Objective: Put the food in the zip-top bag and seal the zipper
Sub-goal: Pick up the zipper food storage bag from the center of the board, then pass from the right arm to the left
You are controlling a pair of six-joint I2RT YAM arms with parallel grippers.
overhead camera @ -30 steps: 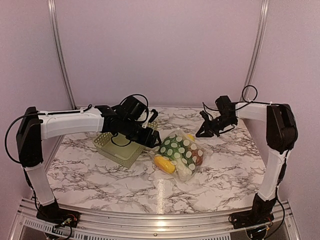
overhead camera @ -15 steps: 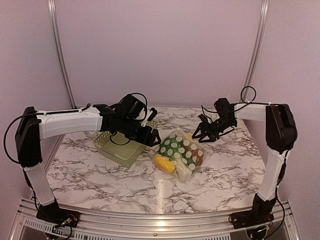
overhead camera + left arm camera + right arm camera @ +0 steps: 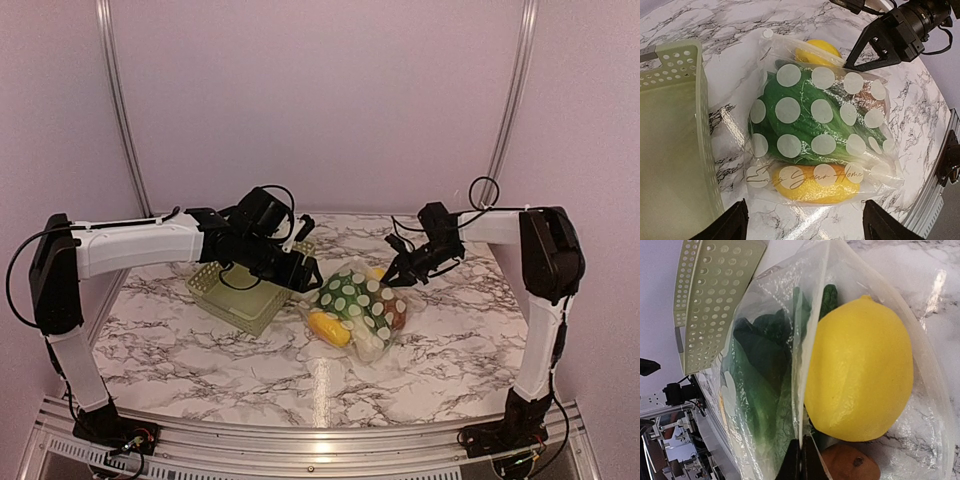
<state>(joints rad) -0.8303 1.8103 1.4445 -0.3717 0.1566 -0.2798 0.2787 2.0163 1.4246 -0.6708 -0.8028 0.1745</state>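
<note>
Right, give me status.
Left gripper open above zip-top bag. Right gripper shut at its mouth. Food inside. Basket alongside, not blocking.

zip-top bag (image 3: 880, 175): clear, polka-dotted, lying flat | food (image 3: 800, 120): green, yellow pieces inside

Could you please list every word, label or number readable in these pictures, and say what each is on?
"Easy Your Home": brown script printed along the lower part of the clear polka-dot zip-top bag, seen in the left wrist view; the middle word is less certain.
No other text is legible in any view.
</note>
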